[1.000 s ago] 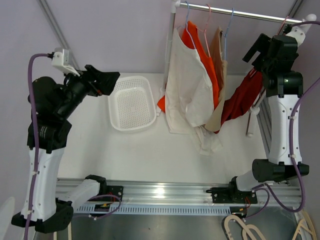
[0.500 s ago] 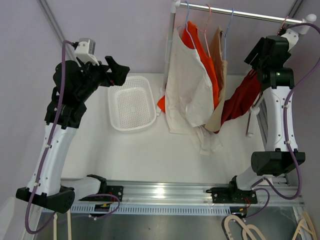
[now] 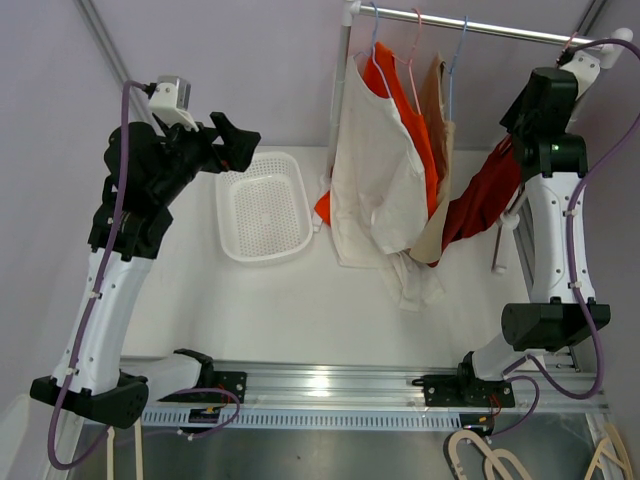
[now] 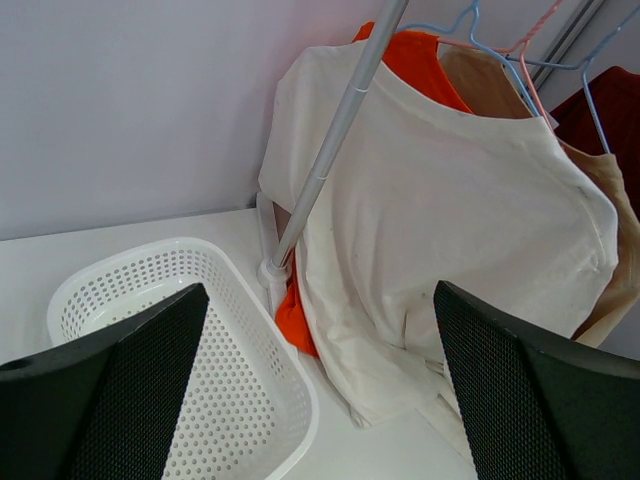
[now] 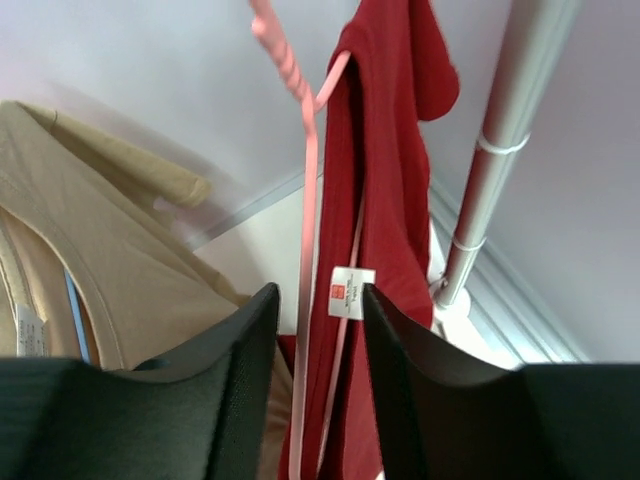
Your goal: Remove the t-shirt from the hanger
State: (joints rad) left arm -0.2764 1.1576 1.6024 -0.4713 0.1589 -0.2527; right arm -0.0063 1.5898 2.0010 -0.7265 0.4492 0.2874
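Observation:
A dark red t-shirt (image 3: 485,195) hangs on a pink hanger (image 3: 572,45) at the right end of the rail (image 3: 470,25). My right gripper (image 3: 516,114) is up beside it. In the right wrist view its jaws stand narrowly apart around the pink hanger (image 5: 308,200) and the red t-shirt's (image 5: 385,200) collar, with a gap showing on both sides. My left gripper (image 3: 238,140) is raised over the basket's far corner, wide open and holding nothing. It faces a cream t-shirt (image 4: 440,200).
A cream shirt (image 3: 375,180), an orange one (image 3: 400,90) and a tan one (image 3: 437,100) hang further left on the rail. A white perforated basket (image 3: 222,210) sits on the table at the left. Rack posts (image 3: 340,80) (image 5: 505,150) stand at both ends.
My right gripper's jaws have narrowed around the pink hanger and red collar. The left arm sank a little and swung toward the basket a second ago, then held still.

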